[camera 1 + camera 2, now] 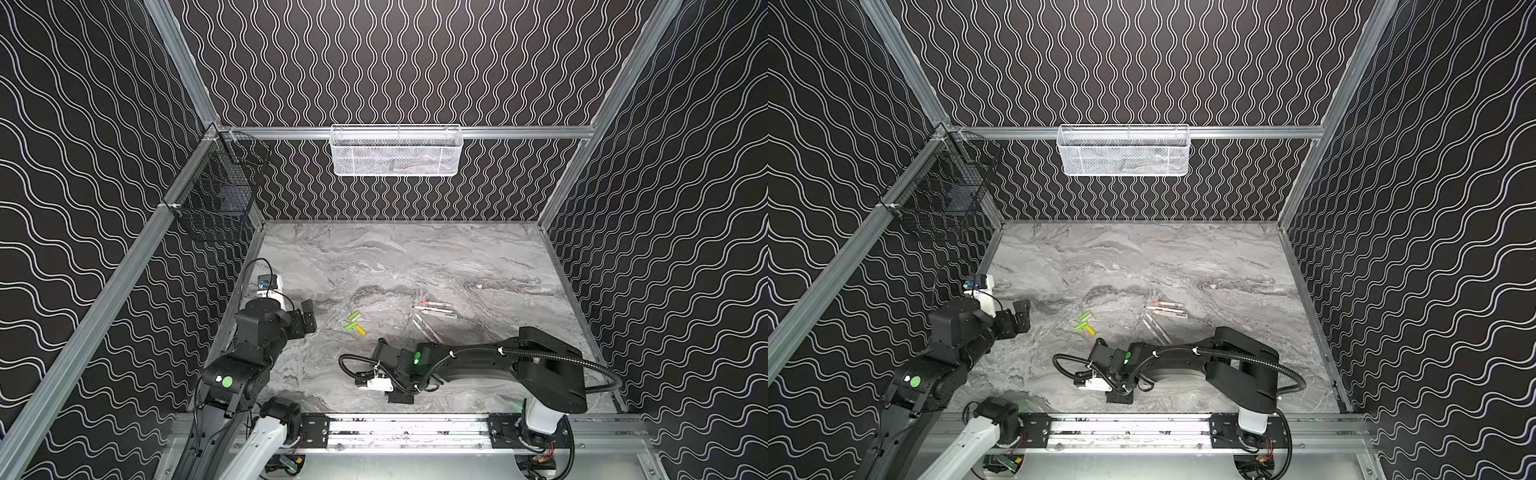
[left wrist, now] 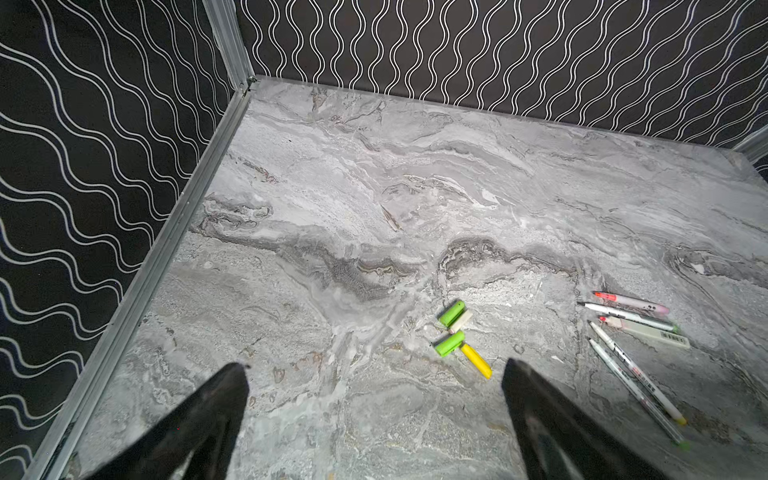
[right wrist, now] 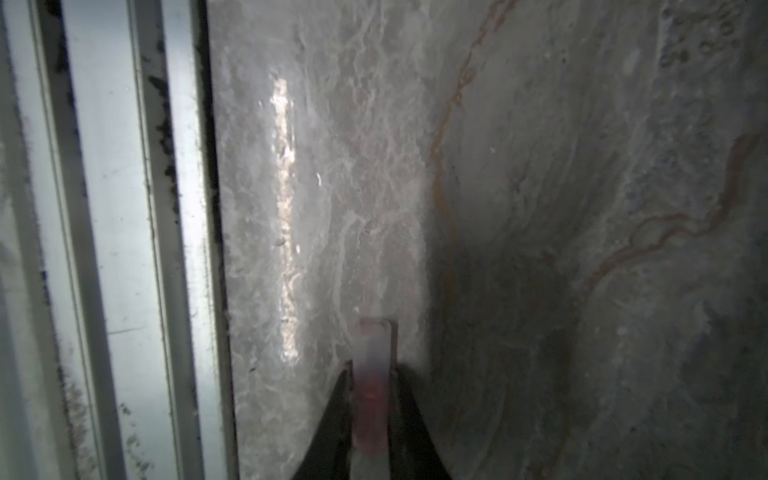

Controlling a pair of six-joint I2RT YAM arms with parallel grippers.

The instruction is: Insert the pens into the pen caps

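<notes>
— While clamping the right gripper (image 3: 371, 372) shut on a pale translucent plastic tube (image 3: 371, 340) with a pink-red core, hovering low over the grey marbled tabletop (image 3: 540, 166), just beside the metal front rail (image 3: 108, 208). Tagging as pen or cap?

— Struggling to tell, too blurred. Calling it a tube, poking out past the fingertips.

— Logging the rest?

— Lying mid-table in a tight cluster: one lime green stubby plastic cap (image 2: 452, 312), a cream-pale stubby cap (image 2: 462, 322) touching it, a second lime green cap (image 2: 449, 344), a yellow stubby cap (image 2: 477, 360). Lying near them, fanned out: thin white-barrelled pens (image 2: 627, 316) with coloured ends. Hanging above, facing the caps: left gripper (image 2: 374, 363), jaws wide apart, holding nothing.

— Advising on the step?

— Probably carrying the tube toward its mate. Pinching firmly, since smooth and thin, likely pivoting. Lifting clear before travelling. Lining both axes up before pushing, pushing straight, avoiding scattering the cluster.
</notes>
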